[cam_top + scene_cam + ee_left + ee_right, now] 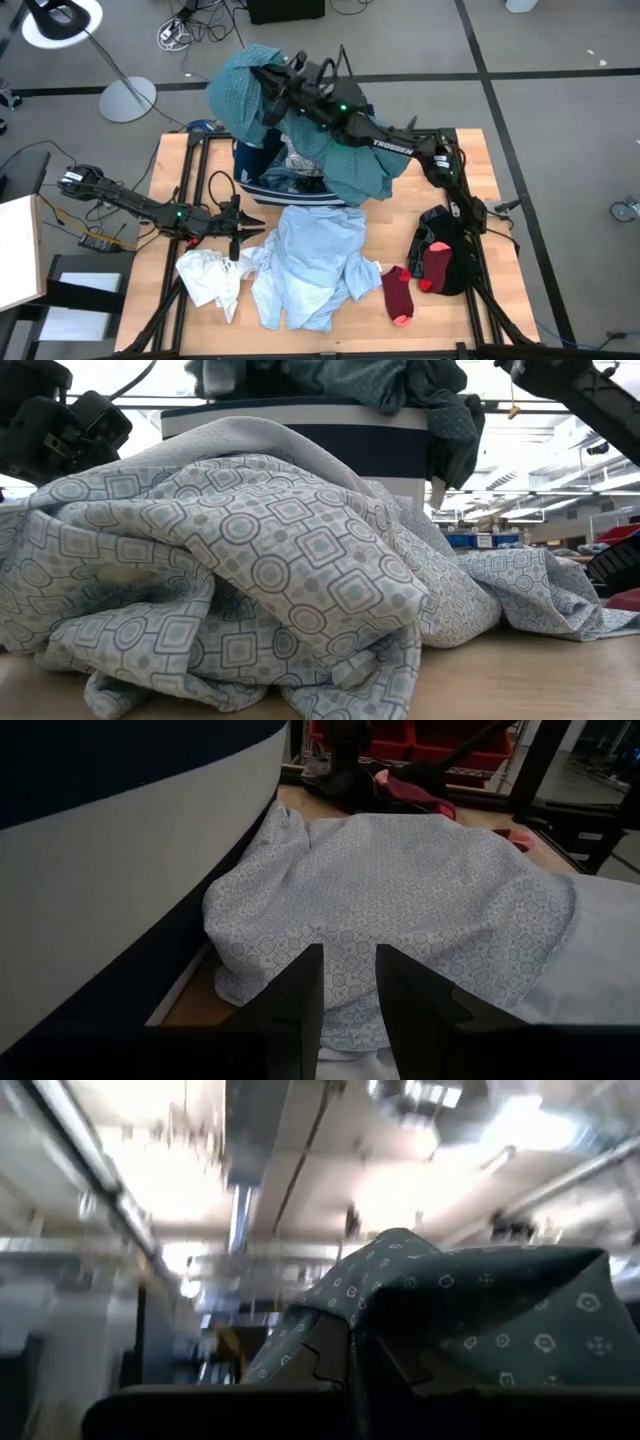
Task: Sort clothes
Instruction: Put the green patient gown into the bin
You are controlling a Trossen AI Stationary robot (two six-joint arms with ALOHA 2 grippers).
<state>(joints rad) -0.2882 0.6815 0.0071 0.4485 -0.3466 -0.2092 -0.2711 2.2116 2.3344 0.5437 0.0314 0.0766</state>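
- Wooden tabletop [165, 190] sits on a dark frame over a grey floor with loose cables; from the low view I see ceiling lights and shelving behind it.
- Readable writing: white "TROSSEN" lettering on the right arm's dark link in the high view. I find no other legible label.
- Right gripper [268, 78] is raised over the far edge of the tabletop, above the bin [262, 183]. Its fingers are pressed together, pinching the teal shirt [345, 165], which hangs from them in a limp drape down over the bin's opening. In the right wrist view the same cloth [480, 1310] folds over the fingers and shows a small pale dot-and-ring print.
- Bin: soft-walled, navy fabric with a broad white stripe; the stripe reads clearly in the low view [300, 420].
- Left gripper [236, 228] is low over the tabletop, just beside the light blue shirt [310, 262]. Its fingers [300, 1010] are spread with a gap between them and hold nothing.
- Light blue shirt: crumpled heap in the middle of the tabletop, thin woven cloth printed with grey circles and squares, seen close in the low view [270, 570].
- White tee [210, 275] lies bunched at the near left, touching the light blue shirt.
- Dark red socks [398, 292] lie flat at the near right, one beside the black pieces [450, 260], which form a dark, rumpled pile.
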